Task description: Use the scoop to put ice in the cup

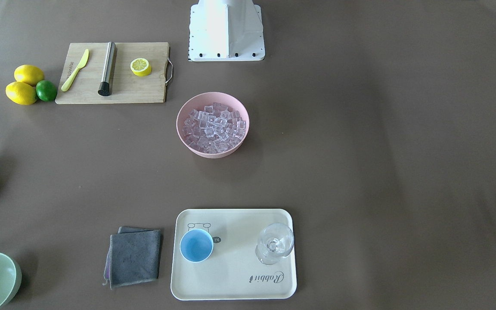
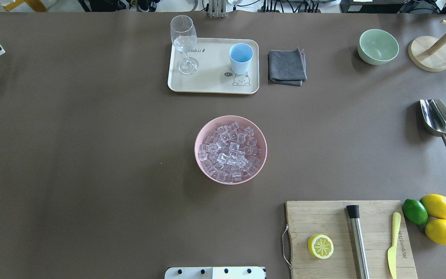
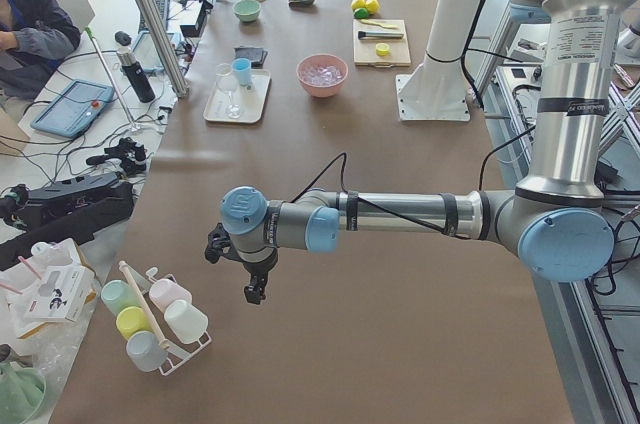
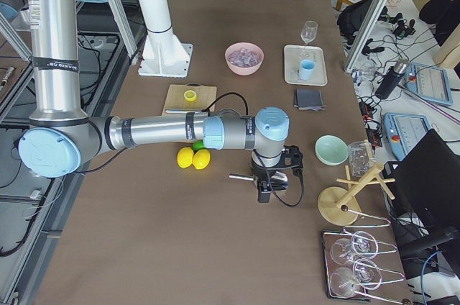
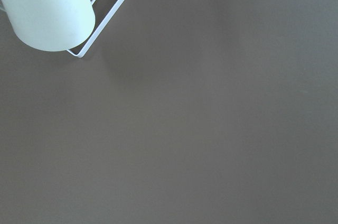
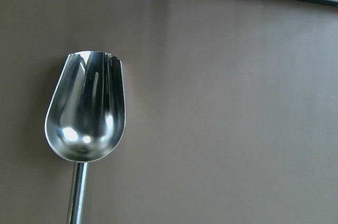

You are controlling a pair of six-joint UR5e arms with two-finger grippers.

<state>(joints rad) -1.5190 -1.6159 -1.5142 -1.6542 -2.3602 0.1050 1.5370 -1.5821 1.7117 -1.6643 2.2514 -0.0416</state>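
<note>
Right gripper hangs over the scoop at the table's right end. Fingers apart or together? Cannot tell, only 1 side camera catches it. Same story for the left gripper, out by the mug rack at the left end. The wrist camera shows the scoop lying flat, trough up, empty. Overhead adds the ice piled in the pink bowl at centre and the cup upright on the far tray.

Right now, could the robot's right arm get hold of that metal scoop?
Probably yes. The right tool hangs just over the scoop, which lies alone on the bare table with its handle free; nothing stands between them.
</note>
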